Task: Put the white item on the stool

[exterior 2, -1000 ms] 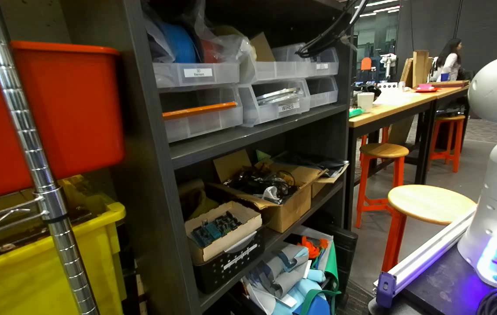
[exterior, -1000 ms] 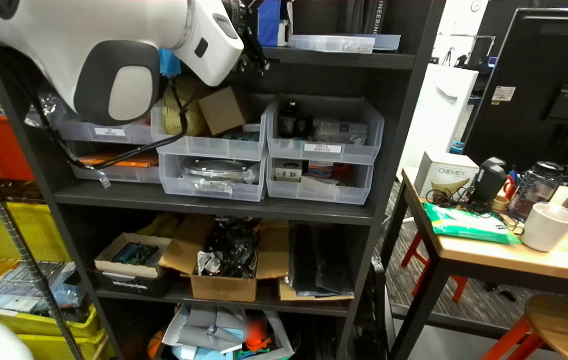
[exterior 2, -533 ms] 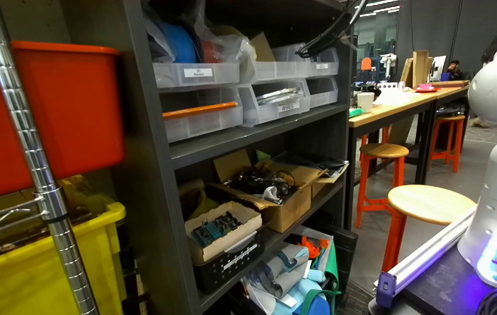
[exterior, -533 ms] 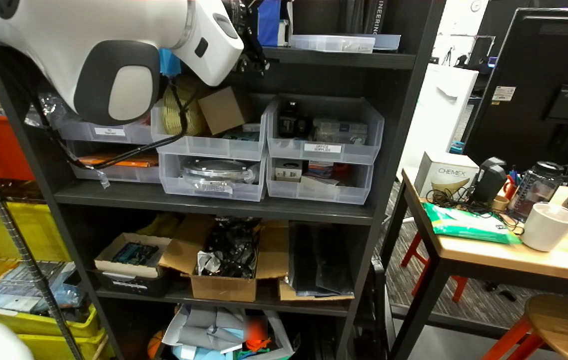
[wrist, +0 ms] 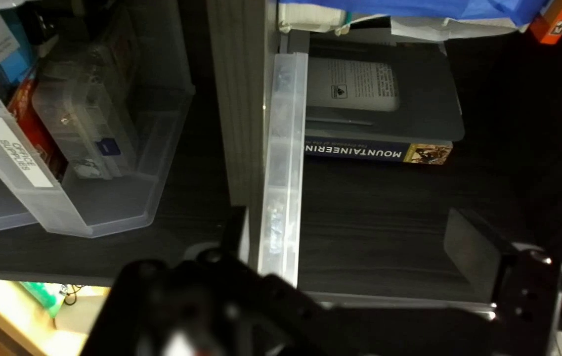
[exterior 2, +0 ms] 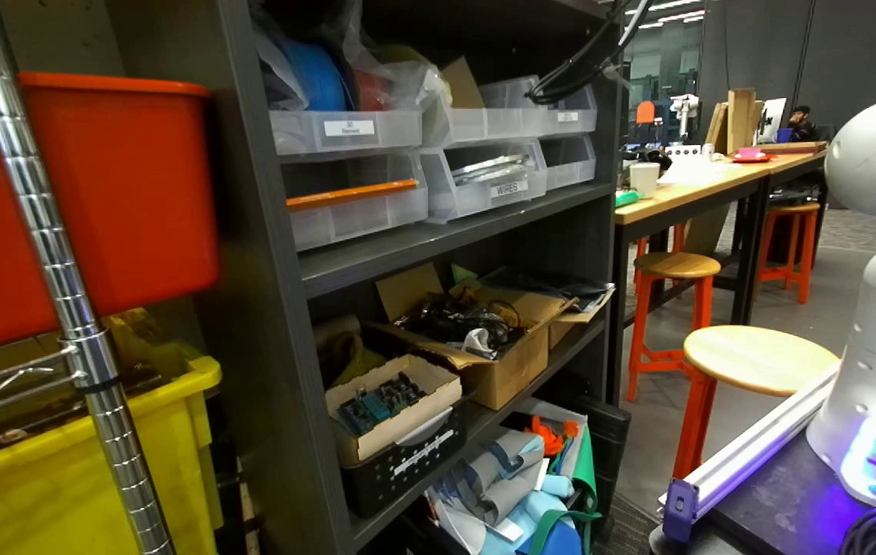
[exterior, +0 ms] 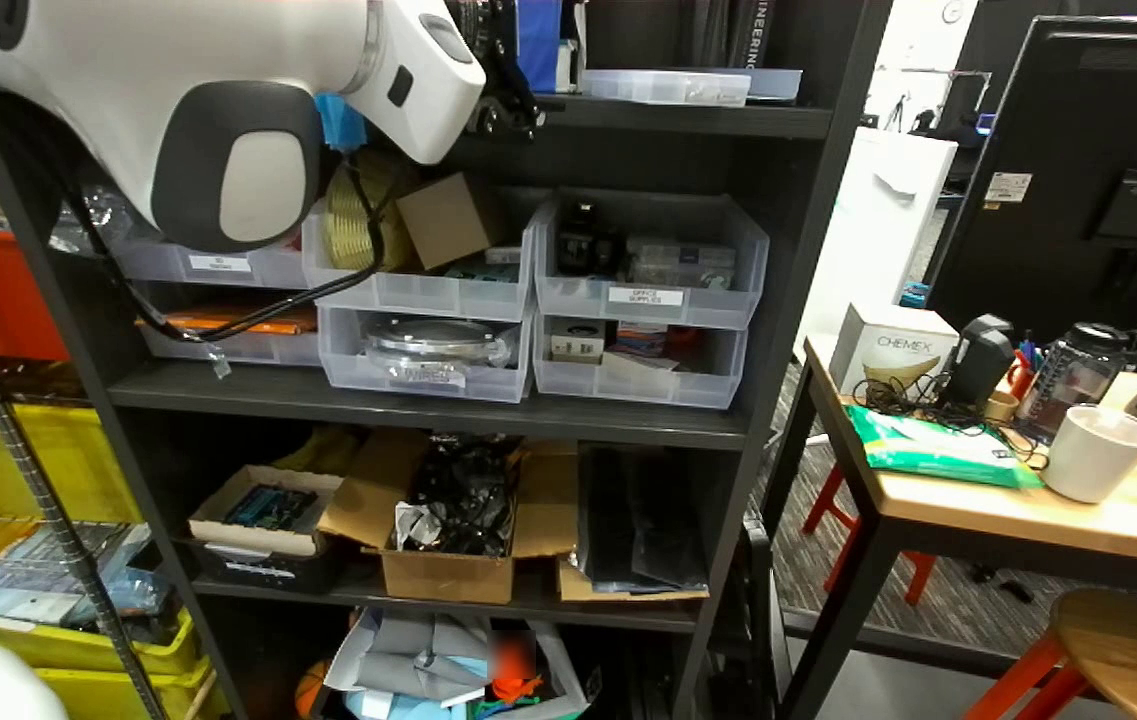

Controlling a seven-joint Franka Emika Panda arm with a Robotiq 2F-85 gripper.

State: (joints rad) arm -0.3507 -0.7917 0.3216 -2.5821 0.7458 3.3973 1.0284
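Wrist view: white item (wrist: 283, 163) beyond hand (wrist: 350, 227)

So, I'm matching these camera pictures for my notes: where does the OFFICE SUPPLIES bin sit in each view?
In an exterior view: OFFICE SUPPLIES bin, just right of centre, upper half.
In an exterior view: OFFICE SUPPLIES bin, right of centre near the top, lettering unreadable.
Wrist view: OFFICE SUPPLIES bin, left side.
Shared landmark: green packet, right of the bin in both exterior views, lower left in the wrist view.
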